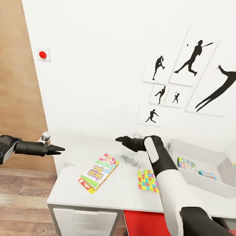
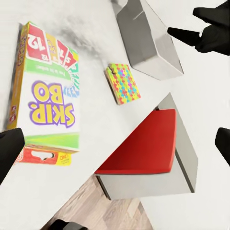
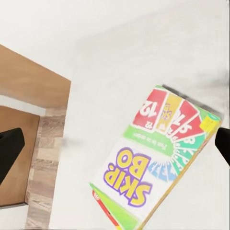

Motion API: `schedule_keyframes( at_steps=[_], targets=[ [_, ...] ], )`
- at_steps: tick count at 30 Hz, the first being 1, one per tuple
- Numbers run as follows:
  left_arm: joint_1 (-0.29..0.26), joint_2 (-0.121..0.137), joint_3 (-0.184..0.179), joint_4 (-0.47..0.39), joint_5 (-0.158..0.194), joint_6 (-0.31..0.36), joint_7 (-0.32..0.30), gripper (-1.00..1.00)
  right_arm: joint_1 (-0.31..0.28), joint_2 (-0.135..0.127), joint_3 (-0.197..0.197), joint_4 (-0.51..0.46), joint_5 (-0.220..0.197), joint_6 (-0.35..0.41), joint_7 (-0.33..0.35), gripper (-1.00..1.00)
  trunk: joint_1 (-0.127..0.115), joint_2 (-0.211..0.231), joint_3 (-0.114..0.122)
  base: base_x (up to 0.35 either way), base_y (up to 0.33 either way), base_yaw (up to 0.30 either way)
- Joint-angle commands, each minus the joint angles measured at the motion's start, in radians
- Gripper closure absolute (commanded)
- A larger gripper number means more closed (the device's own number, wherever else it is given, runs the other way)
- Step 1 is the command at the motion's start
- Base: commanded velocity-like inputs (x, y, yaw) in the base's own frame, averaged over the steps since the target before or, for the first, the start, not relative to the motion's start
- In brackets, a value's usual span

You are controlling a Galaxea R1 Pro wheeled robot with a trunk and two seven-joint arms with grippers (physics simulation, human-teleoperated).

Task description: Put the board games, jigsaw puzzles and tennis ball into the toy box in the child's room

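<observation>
The Skip-Bo game box (image 1: 99,171) is lying flat on the table (image 1: 119,195), toward the front edge, with one jigsaw puzzle (image 1: 148,180) just beside it on the side nearer the toy box (image 1: 215,181). The toy box is sitting at the far end of the table from the Skip-Bo box, and at least two printed boxes (image 1: 186,164) are already lying inside it, with a strip of bright puzzle pattern against its far wall.

The right gripper (image 1: 119,138) is hanging above the table behind the Skip-Bo box, carrying nothing; in the right wrist view its fingers are standing wide apart, one at each edge, with the Skip-Bo box (image 3: 155,165) below them. The left gripper (image 1: 59,148) is hovering off the table's end, beside the Skip-Bo box, also empty; in the head view its tips are looking close together, though the left wrist view is showing dark finger shapes (image 2: 9,153) well apart, so I cannot tell its opening for sure.

The step in hand seems to be picking up the Skip-Bo box. Being thin and flat, it is offering little to pinch from above. Sliding it until one edge is overhanging the table's front, then closing across its thickness, looks safer. The lift should be keeping it level and clearing the toy box's rim before release.
</observation>
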Motion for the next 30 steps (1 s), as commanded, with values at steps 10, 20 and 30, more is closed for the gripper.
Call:
schedule_keyframes(
  at_steps=[10,20,30],
  targets=[
    [-0.001,0.032,0.006,0.0,-0.011,0.011,0.119,-1.0,-0.002,0.0,-0.001,0.058,0.008,0.006,-0.033,-1.0,0.001,-0.002,-0.018,0.0,0.002,0.0],
    [0.001,0.042,0.005,0.003,-0.011,0.008,0.308,-1.0,-0.003,-0.001,-0.002,0.059,0.008,0.007,-0.042,-1.0,0.001,-0.002,-0.034,0.0,0.044,0.0],
    [0.01,0.067,0.005,0.008,-0.008,-0.012,0.387,-1.0,-0.003,-0.001,-0.001,0.053,0.009,0.006,-0.042,-1.0,0.001,-0.002,-0.039,0.016,0.161,0.001]
  ],
)
